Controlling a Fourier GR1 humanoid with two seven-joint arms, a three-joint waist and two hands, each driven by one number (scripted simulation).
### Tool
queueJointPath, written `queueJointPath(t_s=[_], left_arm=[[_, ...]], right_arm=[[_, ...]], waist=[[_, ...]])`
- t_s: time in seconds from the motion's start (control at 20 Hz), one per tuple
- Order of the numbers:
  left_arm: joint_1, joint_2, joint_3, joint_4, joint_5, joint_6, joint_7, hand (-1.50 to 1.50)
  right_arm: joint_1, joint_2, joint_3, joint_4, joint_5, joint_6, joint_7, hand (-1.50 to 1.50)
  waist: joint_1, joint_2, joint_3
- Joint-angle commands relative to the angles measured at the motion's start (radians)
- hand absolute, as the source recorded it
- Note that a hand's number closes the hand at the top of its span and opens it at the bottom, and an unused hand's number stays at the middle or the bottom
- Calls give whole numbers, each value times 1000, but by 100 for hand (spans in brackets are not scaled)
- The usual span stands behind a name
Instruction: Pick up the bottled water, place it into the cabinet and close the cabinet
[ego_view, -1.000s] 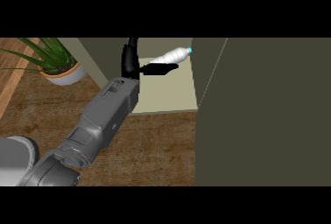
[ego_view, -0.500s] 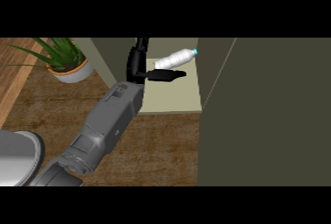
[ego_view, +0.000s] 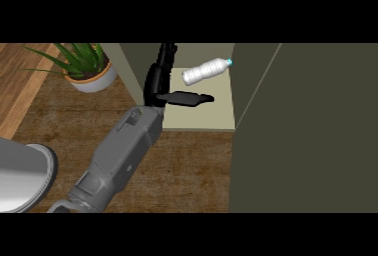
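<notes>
Inside the cabinet (ego_view: 199, 117), the bottled water (ego_view: 204, 71) lies on its side on the pale shelf, its blue cap pointing toward the dark open door (ego_view: 303, 125). Just beside it, the left hand (ego_view: 164, 82) is spread apart, fingers straight up along the cabinet's left wall, thumb sticking out below the bottle, gripping nothing. A potted plant (ego_view: 81, 67) stands on the wooden floor (ego_view: 184, 170) at left.

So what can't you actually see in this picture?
- Head view, other hand: out of frame.
- Bottled water: whether the hand touches it is unclear.
- Cabinet back: cut off by the top edge.
- Grey round object: cropped at the left edge, unidentifiable.
- Bottle label: too small.
</notes>
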Motion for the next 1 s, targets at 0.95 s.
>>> queueJointPath(t_s=[0.95], left_arm=[[885, 167, -360, -1299, -15, 130, 379, -150]], right_arm=[[-2, -70, 53, -70, 64, 30, 46, -150]], waist=[[6, 0, -2]])
